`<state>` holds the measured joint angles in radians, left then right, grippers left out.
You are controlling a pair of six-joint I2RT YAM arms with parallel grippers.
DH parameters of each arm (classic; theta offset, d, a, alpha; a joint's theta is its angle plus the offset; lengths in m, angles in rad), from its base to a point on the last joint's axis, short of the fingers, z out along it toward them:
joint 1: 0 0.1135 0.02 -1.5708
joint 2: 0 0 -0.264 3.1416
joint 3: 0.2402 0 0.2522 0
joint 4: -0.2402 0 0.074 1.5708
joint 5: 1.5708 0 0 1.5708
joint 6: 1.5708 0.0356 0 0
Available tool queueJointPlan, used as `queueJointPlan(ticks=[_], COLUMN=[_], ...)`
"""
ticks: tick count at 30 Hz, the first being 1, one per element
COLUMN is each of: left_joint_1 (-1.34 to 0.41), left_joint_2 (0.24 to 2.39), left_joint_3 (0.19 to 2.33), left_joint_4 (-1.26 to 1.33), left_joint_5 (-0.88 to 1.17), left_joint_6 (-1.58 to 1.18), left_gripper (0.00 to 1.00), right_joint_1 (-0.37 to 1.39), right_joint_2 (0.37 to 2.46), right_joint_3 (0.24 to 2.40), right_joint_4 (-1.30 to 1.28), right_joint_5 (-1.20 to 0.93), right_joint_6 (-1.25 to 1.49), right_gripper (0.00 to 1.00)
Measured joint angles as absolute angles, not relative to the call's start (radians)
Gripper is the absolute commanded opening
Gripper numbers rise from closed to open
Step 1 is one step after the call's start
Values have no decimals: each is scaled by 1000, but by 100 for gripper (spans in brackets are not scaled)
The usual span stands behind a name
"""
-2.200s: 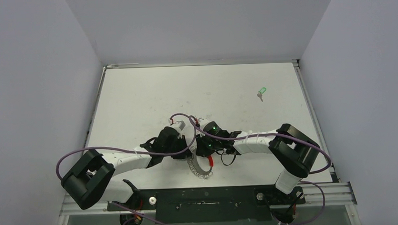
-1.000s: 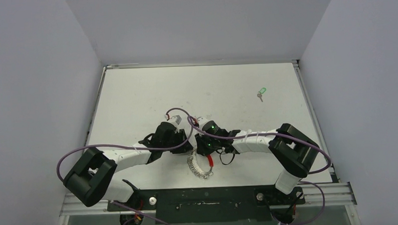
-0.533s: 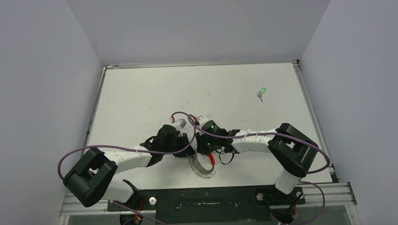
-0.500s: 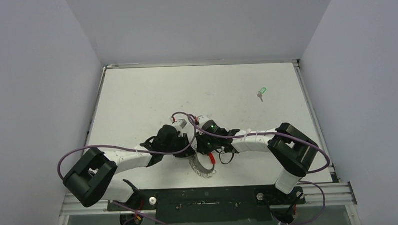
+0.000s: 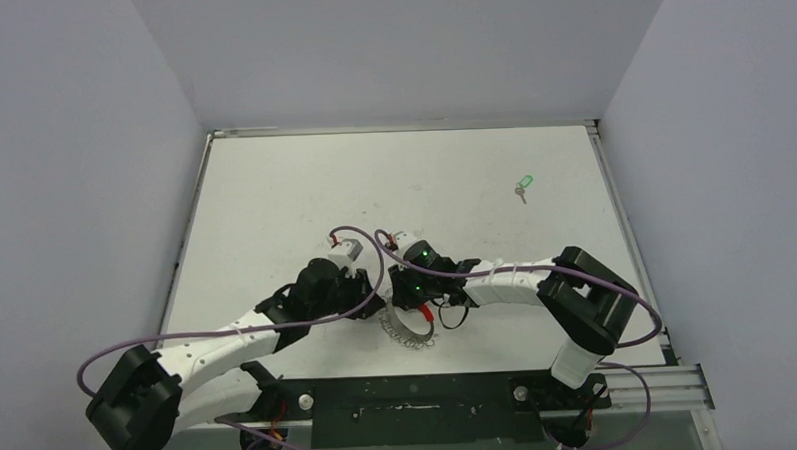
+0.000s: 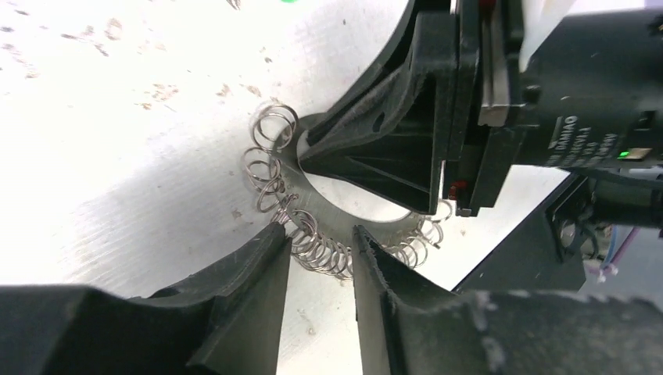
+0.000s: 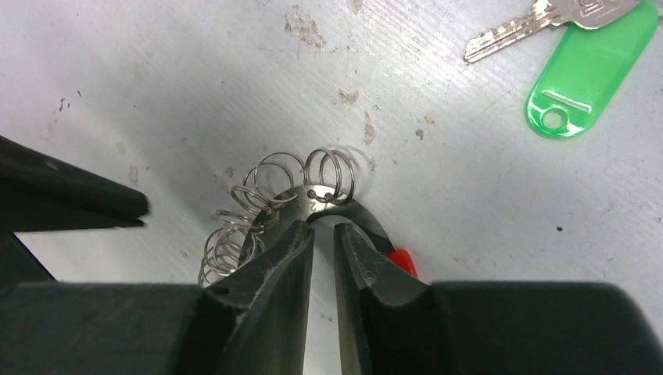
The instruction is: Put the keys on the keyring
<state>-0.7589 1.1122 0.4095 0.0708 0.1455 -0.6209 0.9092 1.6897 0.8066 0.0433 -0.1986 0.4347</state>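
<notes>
1. From overhead I see a white worktop (image 5: 303, 188). My two arms reach in from its near edge and meet over the keyring (image 5: 405, 334), which lies near the front, about midway across.
2. The keyring is a flat metal loop strung with many small wire rings (image 7: 328, 173). It has a short red part (image 7: 403, 262) on one side.
3. The keys (image 7: 512, 31) are silver and joined to a bright green tag (image 7: 590, 74). They lie flat on the worktop toward the far right, well apart from the keyring, and neither hand touches them.
4. My left hand (image 6: 320, 234) is a little above the side of the keyring nearest it. Its fingers stand a little apart with nothing between them; the small wire rings lie below.
5. My right hand (image 7: 323, 228) is nearly closed, with only a thin slit between its fingers. Its tips sit either side of the metal loop, close to the red part. I cannot tell whether they clamp it.
6. As I judge it, the task is at an early stage. No key is on the keyring, and both hands are occupied with the keyring alone, apparently getting hold of it.
7. What is left is to secure and open the keyring, fetch the keys from the far right, and thread them on.
</notes>
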Motion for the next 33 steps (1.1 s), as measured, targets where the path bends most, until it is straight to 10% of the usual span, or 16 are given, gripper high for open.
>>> queueJointPlan(ticks=[12,33], left_joint_1=[-758,-744], left_joint_2=[803,1196], left_joint_3=[301,317], left_joint_4=[-52,184], left_joint_5=[-46,147], left_joint_6=[-682,-738], left_gripper=[47,49], right_joint_1=[909,903], right_joint_2=[1590,1582], right_joint_3=[801,711], right_joint_4=[19,1], right_joint_5=[-203,-249], right_joint_6=[381,432], right_gripper=[31,31])
